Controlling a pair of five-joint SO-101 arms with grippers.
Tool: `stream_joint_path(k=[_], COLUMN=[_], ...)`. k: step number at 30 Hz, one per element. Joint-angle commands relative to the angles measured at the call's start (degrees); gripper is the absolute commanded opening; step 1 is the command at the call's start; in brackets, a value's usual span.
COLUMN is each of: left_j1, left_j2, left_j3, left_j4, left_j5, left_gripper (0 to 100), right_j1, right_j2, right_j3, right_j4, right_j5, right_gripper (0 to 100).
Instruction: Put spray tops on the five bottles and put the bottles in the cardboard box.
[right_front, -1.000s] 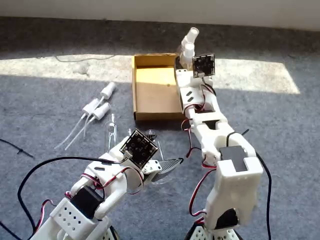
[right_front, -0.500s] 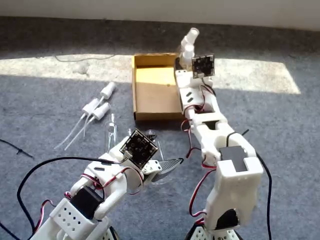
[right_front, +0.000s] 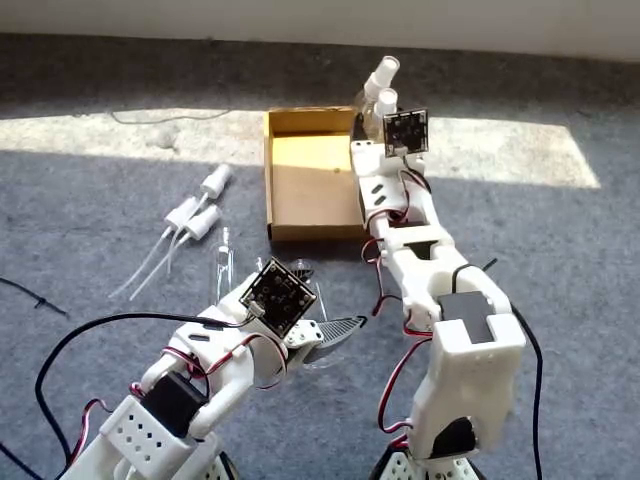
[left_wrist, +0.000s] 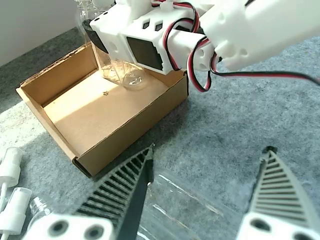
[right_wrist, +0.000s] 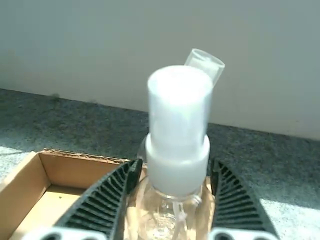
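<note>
My right gripper (right_wrist: 175, 167) is opening around a clear bottle (right_wrist: 165, 212) with a white spray top (right_front: 385, 99), upright over the far right corner of the cardboard box (right_front: 270, 180). A second capped bottle (right_front: 386, 71) leans just behind it. My left gripper (left_wrist: 210, 150) is open, low over a clear bottle (left_wrist: 187, 200) lying on the carpet in front of the box (left_wrist: 125, 135). More clear bottles (right_front: 223, 265) lie beside it. Three loose spray tops (right_front: 203, 222) with long tubes lie on the carpet left of the box.
Grey carpet covers the floor, with a sunlit band across the far side. A pale wall (right_wrist: 100, 40) runs behind the box. A black cable (right_front: 30, 300) lies at the left edge. The right arm (right_front: 420, 260) stretches along the box's right side.
My right gripper has shifted the capped bottle slightly to the right at the box's corner. The left arm has not moved.
</note>
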Motion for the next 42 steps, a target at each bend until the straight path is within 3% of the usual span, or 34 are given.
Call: stream_joint_path(k=[1, 10, 17, 32, 42], left_j1=[0.6, 0.6, 0.6, 0.6, 0.6], left_j2=[-0.5, -0.5, -0.5, -0.5, -0.5], left_j3=[-0.2, -0.2, -0.2, -0.2, -0.2], left_j4=[-1.1, -1.1, -1.1, -1.1, -1.1], left_j5=[-0.1, -0.2, -0.2, -0.2, -0.2], left_gripper=[30, 30, 30, 30, 30], right_j1=[-0.3, -0.2, -0.2, 0.3, 0.9], right_j2=[-0.9, -1.1, -1.1, -5.1, -16.7], right_j3=[-0.3, -0.3, -0.4, -0.3, -0.7], right_j4=[-1.3, -1.6, -1.4, -1.2, 11.5], right_j5=[0.7, 0.7, 0.7, 0.7, 0.7], right_gripper=[16.2, 16.5, 28.7, 28.8, 28.8])
